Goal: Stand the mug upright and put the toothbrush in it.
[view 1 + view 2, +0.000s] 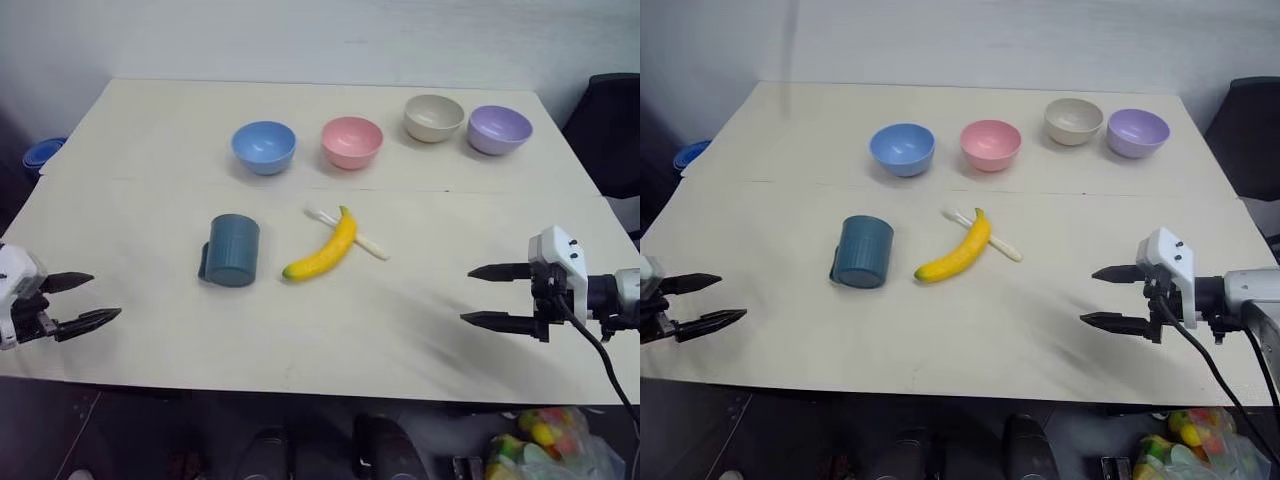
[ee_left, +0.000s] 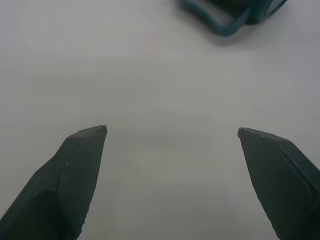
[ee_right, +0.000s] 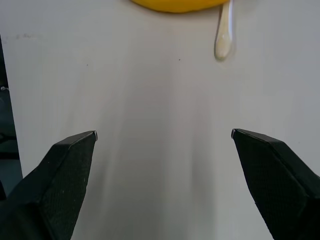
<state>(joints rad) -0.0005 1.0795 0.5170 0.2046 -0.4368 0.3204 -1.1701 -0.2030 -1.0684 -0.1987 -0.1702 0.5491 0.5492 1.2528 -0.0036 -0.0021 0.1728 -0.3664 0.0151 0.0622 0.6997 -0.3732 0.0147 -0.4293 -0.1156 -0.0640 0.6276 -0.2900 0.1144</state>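
The dark teal mug rests left of the table's middle and is not upright. No opening faces me, and its handle sticks out towards my left gripper. The slim white toothbrush lies slantwise to the mug's right, its middle hidden under a yellow banana; one end pokes out towards my right gripper. My left gripper hovers open over the table's left front edge, well short of the mug. My right gripper hovers open at the right front, apart from the toothbrush. Both hold nothing.
Several bowls stand in a row at the back: blue, pink, beige, purple. A black chair stands off the right edge. A bag of coloured things lies on the floor, front right.
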